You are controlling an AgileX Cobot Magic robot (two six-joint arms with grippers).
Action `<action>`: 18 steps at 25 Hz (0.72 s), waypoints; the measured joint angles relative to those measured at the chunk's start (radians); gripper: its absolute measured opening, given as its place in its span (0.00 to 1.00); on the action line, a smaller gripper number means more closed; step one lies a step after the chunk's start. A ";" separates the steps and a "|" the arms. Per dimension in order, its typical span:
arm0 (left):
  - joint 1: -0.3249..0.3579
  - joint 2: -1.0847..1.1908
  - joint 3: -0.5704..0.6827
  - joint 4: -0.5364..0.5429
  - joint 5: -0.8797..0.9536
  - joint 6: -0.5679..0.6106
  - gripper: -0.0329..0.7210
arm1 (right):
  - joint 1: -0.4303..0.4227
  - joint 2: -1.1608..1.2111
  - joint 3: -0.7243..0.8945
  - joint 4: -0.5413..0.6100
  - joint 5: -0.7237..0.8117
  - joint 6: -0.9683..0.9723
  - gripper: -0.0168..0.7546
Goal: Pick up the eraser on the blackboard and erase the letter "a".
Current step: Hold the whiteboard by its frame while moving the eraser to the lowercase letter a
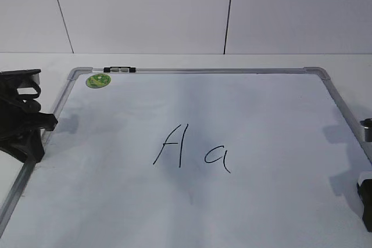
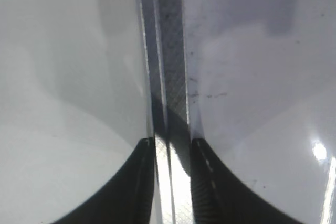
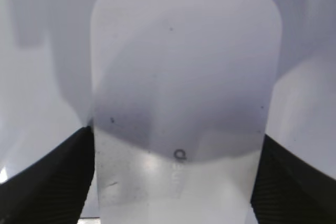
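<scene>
grasping step in hand: right gripper (image 3: 176,182) fingers sit against both sides of the white rounded plastic eraser (image 3: 184,77), apparently pinching it, at the right edge of the silver-framed white blackboard (image 1: 314,71). next, i judge: lift, carry left to the small handwritten letter "a" (image 1: 217,158), avoiding the angular capital "A" (image 1: 172,146). left gripper (image 2: 172,156) nearly pressed together over the frame.

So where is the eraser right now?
The eraser fills the right wrist view, between the right pincer's fingers, over the board; the exterior view shows only a bit of it, at the right edge.
</scene>
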 joint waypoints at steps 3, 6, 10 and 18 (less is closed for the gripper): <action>0.000 0.000 0.000 0.000 0.000 0.000 0.25 | 0.000 0.003 0.000 0.000 0.000 0.002 0.87; 0.000 0.000 0.000 0.000 0.000 0.000 0.25 | 0.000 0.003 0.000 0.000 0.000 0.005 0.83; 0.000 0.000 0.000 0.000 0.000 0.000 0.26 | 0.000 0.003 0.000 -0.006 0.000 0.020 0.76; 0.000 0.000 0.000 0.000 0.000 0.000 0.26 | 0.000 0.003 -0.003 -0.006 0.008 0.024 0.71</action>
